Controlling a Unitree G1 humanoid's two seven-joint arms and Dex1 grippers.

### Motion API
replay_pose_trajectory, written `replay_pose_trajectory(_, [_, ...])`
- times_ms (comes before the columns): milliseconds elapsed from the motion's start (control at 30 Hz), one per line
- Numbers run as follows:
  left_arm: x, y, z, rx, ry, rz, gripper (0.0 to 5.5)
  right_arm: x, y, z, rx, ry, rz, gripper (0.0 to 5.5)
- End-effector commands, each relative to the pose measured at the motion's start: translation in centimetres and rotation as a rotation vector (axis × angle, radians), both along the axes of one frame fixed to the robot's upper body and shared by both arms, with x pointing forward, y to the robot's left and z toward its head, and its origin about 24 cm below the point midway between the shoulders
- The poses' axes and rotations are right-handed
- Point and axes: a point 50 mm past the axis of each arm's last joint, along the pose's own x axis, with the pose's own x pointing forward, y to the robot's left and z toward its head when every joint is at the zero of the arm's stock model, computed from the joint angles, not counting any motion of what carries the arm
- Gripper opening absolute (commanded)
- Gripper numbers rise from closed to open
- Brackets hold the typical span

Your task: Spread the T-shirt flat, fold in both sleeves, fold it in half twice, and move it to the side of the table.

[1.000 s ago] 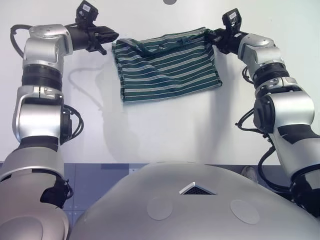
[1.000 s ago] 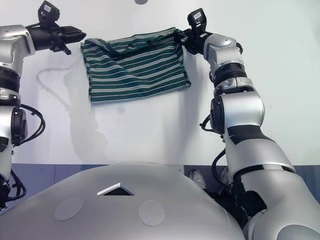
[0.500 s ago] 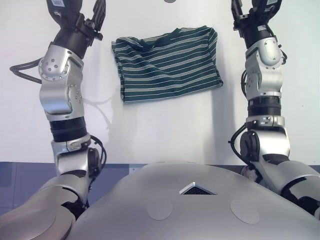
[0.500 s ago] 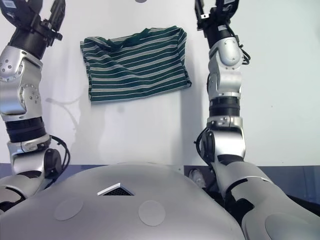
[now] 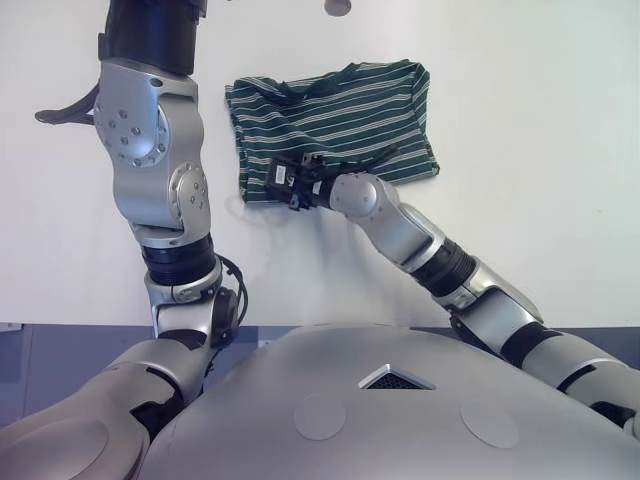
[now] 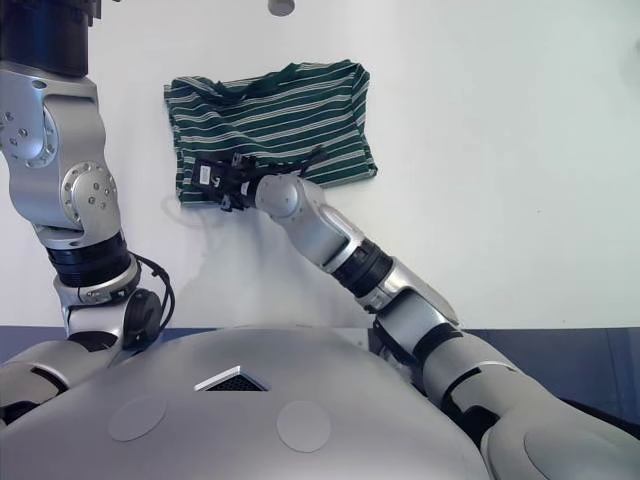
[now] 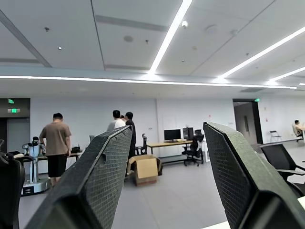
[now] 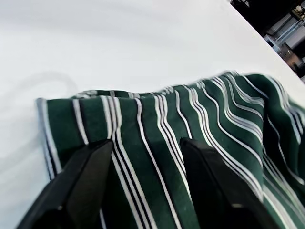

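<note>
The T-shirt (image 5: 340, 120), dark green with thin white stripes, lies on the white table (image 5: 520, 150) toward its far edge. It is folded into a rough rectangle, with a few wrinkles bunched along the far left corner. Its near edge runs fairly straight and its right side lies flat.

From where I stand, the right arm stretches across the table from the robot's right and ends over the near left corner of the shirt. The right gripper (image 8: 147, 148) hangs low over that corner with its two fingers (image 8: 90, 181) apart. Striped cloth shows in the gap between them, and the shirt's left edge and bare table lie just beyond the tips. I cannot tell whether the fingers actually touch the fabric; nothing is pinched.

The left arm stands raised high at the robot's left, well apart from the shirt. The left gripper (image 7: 167, 129) points out into the room. Its two dark, textured fingers (image 7: 105, 181) are partly open and hold nothing.

A small grey round object (image 5: 339, 6) sits at the far edge of the table, just beyond the shirt. Beyond the raised gripper's fingers there is an open cardboard box (image 7: 145, 169) on the floor. An office chair (image 7: 281, 160) stands off to one side, under long ceiling light strips (image 7: 169, 36).
</note>
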Motion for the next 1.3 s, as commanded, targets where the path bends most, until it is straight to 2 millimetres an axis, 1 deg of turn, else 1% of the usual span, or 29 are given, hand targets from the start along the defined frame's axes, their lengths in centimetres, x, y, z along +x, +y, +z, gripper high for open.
replay_pose_trajectory(33, [0.3,0.0,-0.1,0.007,-0.005,0.006,2.73,-1.8,-7.1,-2.9,-0.253,0.126,0.313,2.63])
replay_pose_trajectory(67, [0.2,-0.2,0.0,0.022,-0.008,-0.013,2.73,-2.6,-9.7,-2.4,-0.299,0.147,0.446,2.63])
replay_pose_trajectory(133, [0.0,-1.0,-0.1,0.097,-0.007,-0.097,2.73,-3.9,-14.4,-1.5,-0.414,0.194,0.611,2.63])
replay_pose_trajectory(200, [-0.9,-2.3,-0.7,0.251,0.010,-0.240,2.73,-4.6,-18.4,-0.7,-0.511,0.185,0.662,2.63])
replay_pose_trajectory(233, [-1.5,-2.9,-1.4,0.344,0.027,-0.304,2.73,-4.7,-19.7,-0.3,-0.537,0.160,0.673,2.63])
replay_pose_trajectory(267, [-2.3,-3.2,-2.6,0.432,0.069,-0.375,2.73,-4.7,-20.8,0.1,-0.559,0.131,0.689,2.63])
replay_pose_trajectory(300, [-3.1,-3.2,-4.4,0.532,0.141,-0.433,2.73,-4.8,-21.7,0.5,-0.563,0.083,0.705,2.63])
replay_pose_trajectory(333, [-4.0,-2.7,-6.3,0.635,0.216,-0.475,2.73,-4.8,-22.3,0.9,-0.534,0.009,0.724,2.63])
replay_pose_trajectory(367, [-4.8,-2.2,-7.8,0.720,0.274,-0.507,2.73,-4.6,-22.8,1.2,-0.504,-0.059,0.710,2.63])
replay_pose_trajectory(400, [-5.6,-1.7,-8.9,0.786,0.314,-0.534,2.73,-4.4,-23.5,1.4,-0.503,-0.102,0.712,2.63])
replay_pose_trajectory(433, [-6.3,-0.9,-10.0,0.889,0.328,-0.558,2.73,-4.0,-25.0,1.7,-0.519,-0.151,0.700,2.63])
replay_pose_trajectory(467, [-6.9,-0.3,-10.6,0.968,0.327,-0.576,2.73,-3.9,-26.3,1.9,-0.529,-0.192,0.700,2.63])
replay_pose_trajectory(500, [-7.3,0.2,-10.9,1.028,0.314,-0.583,2.73,-3.6,-27.0,2.5,-0.499,-0.264,0.687,2.63])
replay_pose_trajectory(533, [-7.5,0.3,-10.8,1.065,0.280,-0.585,2.73,-3.1,-27.3,3.4,-0.446,-0.353,0.652,2.63])
replay_pose_trajectory(600, [-7.3,-0.7,-9.7,1.069,0.177,-0.556,2.73,-2.6,-27.5,4.6,-0.367,-0.475,0.608,2.63])
replay_pose_trajectory(667, [-6.6,-2.3,-7.3,0.980,0.055,-0.493,2.73,-2.7,-27.2,5.6,-0.267,-0.579,0.589,2.63])
replay_pose_trajectory(700, [-6.8,-2.6,-6.6,0.994,-0.005,-0.487,2.73,-2.8,-27.1,6.2,-0.227,-0.635,0.587,2.63])
replay_pose_trajectory(767, [-7.8,-2.5,-7.1,1.105,-0.076,-0.517,2.73,-2.7,-27.3,7.3,-0.187,-0.724,0.578,2.63])
replay_pose_trajectory(800, [-8.8,-1.8,-8.7,1.218,-0.090,-0.562,2.73,-2.5,-27.9,7.6,-0.213,-0.733,0.562,2.63])
replay_pose_trajectory(867, [-11.0,0.3,-12.7,1.421,-0.050,-0.682,2.73,-3.3,-29.6,6.7,-0.272,-0.662,0.544,2.63])
replay_pose_trajectory(900, [-11.9,1.2,-14.1,1.481,-0.029,-0.725,2.92,-3.8,-30.3,6.2,-0.291,-0.625,0.542,2.83])
replay_pose_trajectory(967, [-12.8,1.8,-15.7,1.521,-0.016,-0.759,3.22,-4.9,-31.2,5.0,-0.308,-0.565,0.541,3.14])
replay_pose_trajectory(1000, [-13.0,1.8,-16.3,1.539,-0.017,-0.760,3.46,-5.6,-31.5,4.3,-0.316,-0.531,0.542,3.40])
replay_pose_trajectory(1033, [-13.0,1.7,-16.9,1.560,-0.023,-0.746,3.57,-6.3,-31.8,3.5,-0.333,-0.484,0.552,3.54])
replay_pose_trajectory(1067, [-12.7,1.5,-17.3,1.575,-0.038,-0.719,3.73,-7.0,-32.1,2.7,-0.345,-0.447,0.560,3.63])
replay_pose_trajectory(1133, [-12.0,1.0,-17.8,1.587,-0.069,-0.674,4.08,-7.8,-32.1,1.6,-0.366,-0.406,0.567,3.63])
replay_pose_trajectory(1233, [-11.1,0.3,-18.6,1.602,-0.110,-0.639,4.08,-8.3,-31.4,-0.2,-0.378,-0.382,0.572,3.63])
replay_pose_trajectory(1300, [-10.8,-0.3,-19.0,1.603,-0.127,-0.633,4.08,-8.7,-31.1,-1.3,-0.387,-0.365,0.564,3.63])
